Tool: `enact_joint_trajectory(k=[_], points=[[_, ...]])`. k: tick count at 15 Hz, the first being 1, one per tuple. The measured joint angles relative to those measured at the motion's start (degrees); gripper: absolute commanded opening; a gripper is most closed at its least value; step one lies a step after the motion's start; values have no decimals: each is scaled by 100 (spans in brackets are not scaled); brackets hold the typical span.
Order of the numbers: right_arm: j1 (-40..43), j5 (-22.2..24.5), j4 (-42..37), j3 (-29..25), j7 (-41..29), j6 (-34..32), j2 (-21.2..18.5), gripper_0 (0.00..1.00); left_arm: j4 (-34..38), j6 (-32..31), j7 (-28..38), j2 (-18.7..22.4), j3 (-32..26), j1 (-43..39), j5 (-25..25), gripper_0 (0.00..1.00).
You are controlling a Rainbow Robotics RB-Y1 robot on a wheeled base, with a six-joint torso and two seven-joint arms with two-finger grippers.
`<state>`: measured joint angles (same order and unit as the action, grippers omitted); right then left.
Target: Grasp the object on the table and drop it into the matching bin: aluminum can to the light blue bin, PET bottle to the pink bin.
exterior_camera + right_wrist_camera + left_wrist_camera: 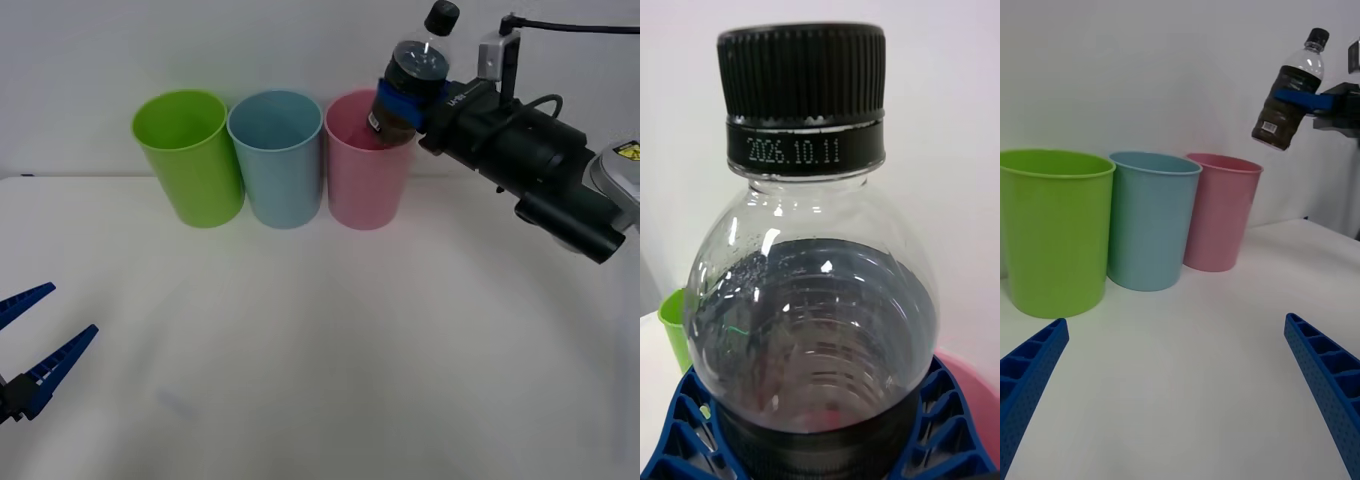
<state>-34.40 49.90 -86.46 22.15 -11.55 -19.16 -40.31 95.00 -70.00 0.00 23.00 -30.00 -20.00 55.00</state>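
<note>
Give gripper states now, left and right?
Left gripper: open, empty, well above the table.
Right gripper: closed on the PET bottle, above the pink bin.

PET bottle (412, 85) above pink bin (367, 175) rim.

Soft, even light is filling the scene, bright without being harsh, and it seems to be coming from overhead. The table (330, 380) is reading almost pure white, fading into the pale far wall. The three bins are casting only faint, diffuse shadows at their bases (the pink bin (367, 172) least of all). In the right wrist view small white glints are sparkling on the PET bottle (816, 300), and its printed date is staying crisp while the wall and bin rims behind are going soft. In the left wrist view the left gripper's fingers (1330, 390) are looking sharp, despite being very near the lens.
</note>
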Motion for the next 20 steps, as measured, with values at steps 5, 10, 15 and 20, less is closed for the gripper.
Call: enact_joint_trajectory(k=[5,10,15,20], points=[[-579,375,885,9,-13,-43,529,0,0,0,0,0,0,0,0,100],[-1190,587,1838,14,13,-44,1006,0,0,0,0,0,0,0,0,100],[-1559,700,2444,10,84,9,1278,0,0,0,0,0,0,0,0,100],[-1587,746,2485,10,145,37,1264,0,0,0,0,0,0,0,0,100]])
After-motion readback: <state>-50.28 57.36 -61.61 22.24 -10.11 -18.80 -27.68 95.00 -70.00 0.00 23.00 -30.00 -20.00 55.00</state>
